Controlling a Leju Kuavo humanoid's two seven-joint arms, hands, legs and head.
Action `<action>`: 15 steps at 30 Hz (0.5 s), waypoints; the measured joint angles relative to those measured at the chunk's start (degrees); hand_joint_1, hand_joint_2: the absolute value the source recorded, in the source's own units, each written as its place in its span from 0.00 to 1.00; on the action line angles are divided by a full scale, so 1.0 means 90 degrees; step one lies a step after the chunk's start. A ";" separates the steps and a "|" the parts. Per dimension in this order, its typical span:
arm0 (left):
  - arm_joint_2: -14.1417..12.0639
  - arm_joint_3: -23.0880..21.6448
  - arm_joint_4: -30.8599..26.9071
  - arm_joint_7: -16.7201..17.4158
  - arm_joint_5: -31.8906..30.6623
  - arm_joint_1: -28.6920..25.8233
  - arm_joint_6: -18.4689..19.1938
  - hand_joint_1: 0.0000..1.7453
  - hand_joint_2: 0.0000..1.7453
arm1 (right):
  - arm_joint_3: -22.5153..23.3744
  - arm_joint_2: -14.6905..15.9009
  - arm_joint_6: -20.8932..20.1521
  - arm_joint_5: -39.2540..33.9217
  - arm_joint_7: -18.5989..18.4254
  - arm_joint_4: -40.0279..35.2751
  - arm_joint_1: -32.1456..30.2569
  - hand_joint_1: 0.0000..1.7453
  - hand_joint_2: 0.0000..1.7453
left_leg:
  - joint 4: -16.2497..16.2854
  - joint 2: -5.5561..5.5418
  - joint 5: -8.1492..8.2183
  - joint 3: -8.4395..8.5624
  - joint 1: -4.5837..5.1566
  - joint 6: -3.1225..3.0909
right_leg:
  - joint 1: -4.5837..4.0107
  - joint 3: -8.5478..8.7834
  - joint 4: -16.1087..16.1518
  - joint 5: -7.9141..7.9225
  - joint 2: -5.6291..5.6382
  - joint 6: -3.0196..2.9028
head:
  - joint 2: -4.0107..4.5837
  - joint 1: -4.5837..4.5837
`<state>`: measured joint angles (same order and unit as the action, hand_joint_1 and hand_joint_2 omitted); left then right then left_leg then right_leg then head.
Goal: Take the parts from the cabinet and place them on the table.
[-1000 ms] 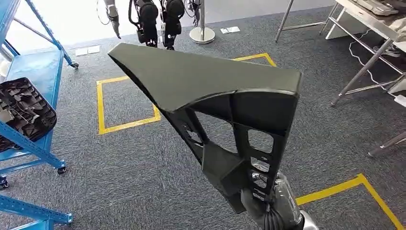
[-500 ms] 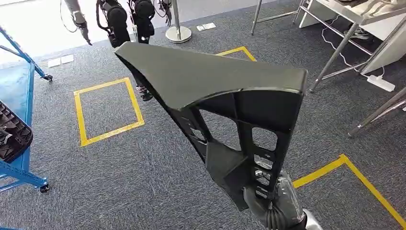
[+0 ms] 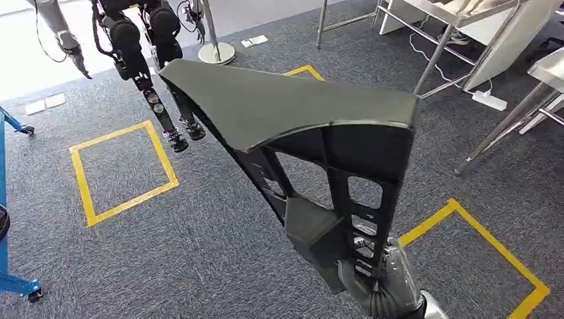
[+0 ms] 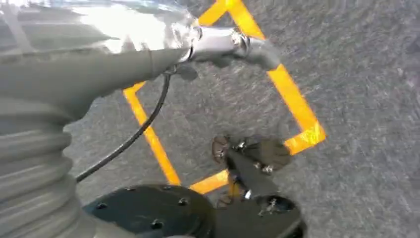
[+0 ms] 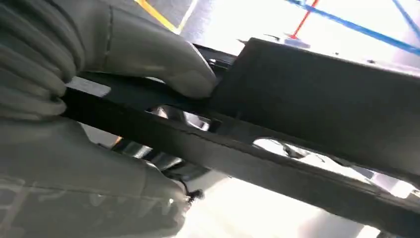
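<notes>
One big black part (image 3: 292,126) is held up in the air by the right hand (image 3: 376,282).

Its wide flat top sits high above the grey carpet (image 3: 199,246), and its long frame with holes runs down to the right hand, low in the head view. In the right wrist view the fingers (image 5: 163,62) are clenched around a black bar of the part. The left hand (image 4: 59,79) hangs over the carpet near some yellow tape (image 4: 292,99); its fingers are open. A yellow tape square (image 3: 123,173) lies on the carpet. Another robot (image 3: 143,46) hangs behind it. Metal table legs (image 3: 435,56) stand far off on the right. A bit of blue cabinet frame (image 3: 13,279) shows at the left edge.
</notes>
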<state>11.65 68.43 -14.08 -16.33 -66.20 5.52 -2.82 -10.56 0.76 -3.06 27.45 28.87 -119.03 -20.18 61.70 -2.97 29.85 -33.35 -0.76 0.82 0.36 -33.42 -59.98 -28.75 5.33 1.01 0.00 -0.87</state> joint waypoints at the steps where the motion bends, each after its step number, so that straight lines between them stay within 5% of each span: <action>1: 0.0007 0.0000 0.0000 -0.0022 0.0031 0.0007 0.0005 0.00 1.00 | -0.0007 0.0000 0.0000 0.0019 -0.0002 0.0000 -0.0003 1.00 1.00 | -0.0037 0.0064 -0.0019 0.0009 -0.0046 -0.0047 | -0.0004 -0.0005 -0.0002 -0.0008 0.0045 0.0023 | 0.0000 0.0000; 3: 0.0022 0.0000 -0.0002 -0.0053 0.0083 0.0020 0.0024 0.00 1.00 | -0.0017 0.0000 0.0000 0.0041 -0.0007 -0.0019 -0.0013 1.00 1.00 | -0.0067 0.0178 -0.0022 0.0031 -0.0061 -0.0098 | -0.0032 -0.0119 -0.0256 -0.0198 -0.0286 0.0057 | 0.0000 -0.0010; 4: 0.0024 0.0005 -0.0002 -0.0061 0.0104 0.0013 0.0041 0.00 1.00 | -0.0032 0.0000 0.0000 0.0058 -0.0010 -0.0019 0.0001 1.00 1.00 | -0.0069 0.0255 -0.0017 0.0030 -0.0053 -0.0118 | -0.0021 -0.0339 -0.0670 -0.0422 -0.0377 0.0070 | 0.0000 -0.0010; 6: 0.0024 0.0007 -0.0002 -0.0065 0.0143 -0.0010 0.0041 0.00 1.00 | -0.0041 0.0000 0.0005 0.0090 -0.0029 -0.0019 -0.0006 1.00 1.00 | -0.0068 0.0423 0.0004 0.0031 -0.0044 -0.0143 | -0.0008 -0.0863 -0.1665 -0.0800 -0.0448 0.0089 | 0.0000 -0.0010; 7: 0.0022 0.0012 -0.0002 -0.0063 0.0151 -0.0013 0.0044 0.00 1.00 | -0.0046 0.0002 0.0007 0.0092 -0.0034 -0.0019 -0.0018 1.00 1.00 | -0.0067 0.0498 0.0015 0.0032 -0.0044 -0.0148 | -0.0001 -0.1018 -0.1915 -0.0807 -0.0457 0.0098 | 0.0000 -0.0010; 9: 0.0024 0.0019 -0.0002 -0.0056 0.0168 -0.0005 0.0044 0.00 1.00 | -0.0053 0.0012 0.0014 0.0109 -0.0041 -0.0019 -0.0033 1.00 1.00 | -0.0067 0.0613 0.0045 0.0059 -0.0046 -0.0141 | 0.0022 -0.0855 -0.1486 -0.0427 -0.0495 0.0123 | 0.0000 -0.0010; 11: 0.0027 0.0027 -0.0002 -0.0058 0.0180 -0.0002 0.0049 0.00 1.00 | -0.0061 0.0017 0.0024 0.0114 -0.0046 -0.0048 -0.0053 1.00 1.00 | -0.0068 0.0704 0.0087 0.0125 -0.0053 -0.0097 | 0.0028 -0.0256 -0.0267 0.0177 -0.0706 0.0109 | 0.0000 -0.0010; 12: 0.0026 0.0044 -0.0002 -0.0063 0.0180 -0.0001 0.0051 0.00 1.00 | -0.0066 0.0019 0.0029 0.0119 -0.0046 -0.0066 -0.0053 1.00 1.00 | -0.0076 0.0732 0.0107 0.0141 -0.0021 -0.0064 | -0.0031 -0.0138 -0.0043 0.0082 -0.0993 0.0121 | 0.0000 -0.0010; 15: 0.0027 0.0073 0.0000 -0.0085 0.0182 0.0003 0.0095 0.00 1.00 | -0.0087 0.0029 0.0061 0.0121 -0.0051 -0.0078 -0.0096 1.00 1.00 | -0.0126 0.0836 0.0133 0.0206 0.0022 0.0004 | -0.0073 -0.0164 -0.0010 0.0099 -0.0841 0.0040 | 0.0002 -0.0002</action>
<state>11.89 69.09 -14.08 -17.09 -64.57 5.55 -1.97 -11.34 1.03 -2.51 28.55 28.41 -119.73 -21.05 60.56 4.55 31.04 -31.50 -0.55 0.86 -0.29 -34.90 -60.07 -27.86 -2.24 1.38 0.02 -0.90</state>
